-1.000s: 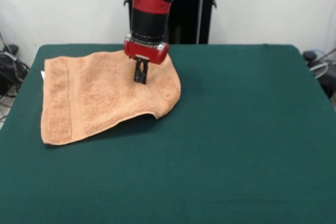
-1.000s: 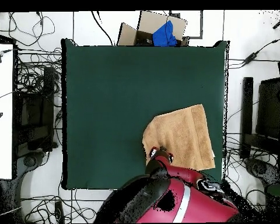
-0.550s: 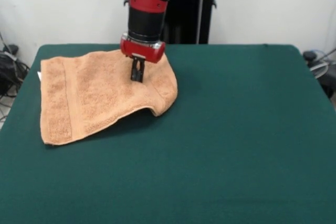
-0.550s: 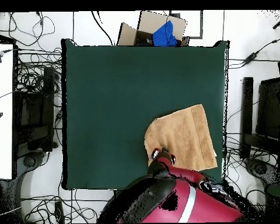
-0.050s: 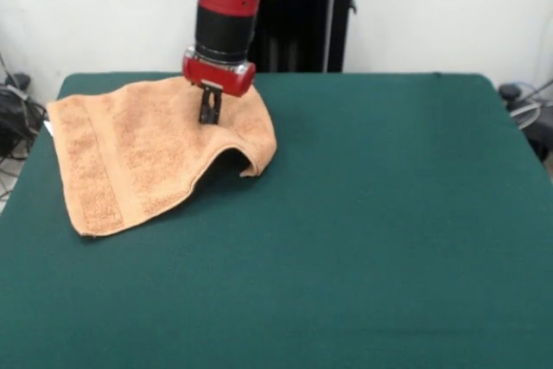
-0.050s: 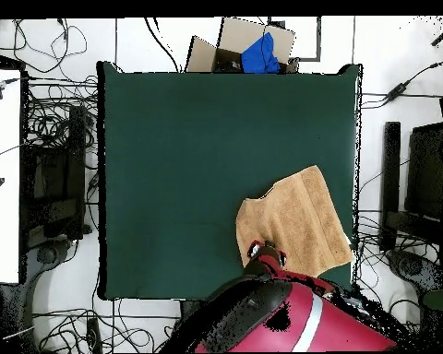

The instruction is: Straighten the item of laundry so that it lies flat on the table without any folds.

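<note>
The item of laundry (image 5: 143, 153) is a peach-orange towel lying on the left rear part of the dark green table (image 5: 389, 213). Its right edge is curled under into a raised fold (image 5: 251, 157), and a woven band runs along its left side. My gripper (image 5: 208, 115) points straight down onto the towel's rear part, shut on a pinch of the cloth. In the overhead view the towel (image 6: 299, 217) lies near the table's (image 6: 188, 157) lower right corner, and the arm (image 6: 281, 318) covers the gripper's tips.
The towel's outer corner (image 6: 351, 247) reaches the table's edge. A cardboard box (image 6: 248, 46) with something blue in it stands beyond the opposite edge. Cables (image 6: 59, 120) and dark equipment lie on the floor on both sides. A white surface (image 6: 2, 175) stands at one side.
The gripper has moved left in the front view and dragged the towel with it toward the table's side edge. The curled right edge has followed and lifted more.
</note>
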Controlling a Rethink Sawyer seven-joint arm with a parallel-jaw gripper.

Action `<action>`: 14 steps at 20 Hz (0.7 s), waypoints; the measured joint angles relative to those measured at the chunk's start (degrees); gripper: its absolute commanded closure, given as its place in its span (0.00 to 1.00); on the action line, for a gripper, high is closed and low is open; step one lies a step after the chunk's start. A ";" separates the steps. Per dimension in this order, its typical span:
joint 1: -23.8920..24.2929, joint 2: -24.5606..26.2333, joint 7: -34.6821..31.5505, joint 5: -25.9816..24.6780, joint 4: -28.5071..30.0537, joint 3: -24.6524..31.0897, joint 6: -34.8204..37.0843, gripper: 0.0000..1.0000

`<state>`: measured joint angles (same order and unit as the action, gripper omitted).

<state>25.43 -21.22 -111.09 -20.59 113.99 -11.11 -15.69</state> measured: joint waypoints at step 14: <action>0.06 0.16 0.00 0.01 -0.01 -0.88 0.04 0.00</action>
<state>25.49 -21.06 -111.09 -20.58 113.98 -11.99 -15.65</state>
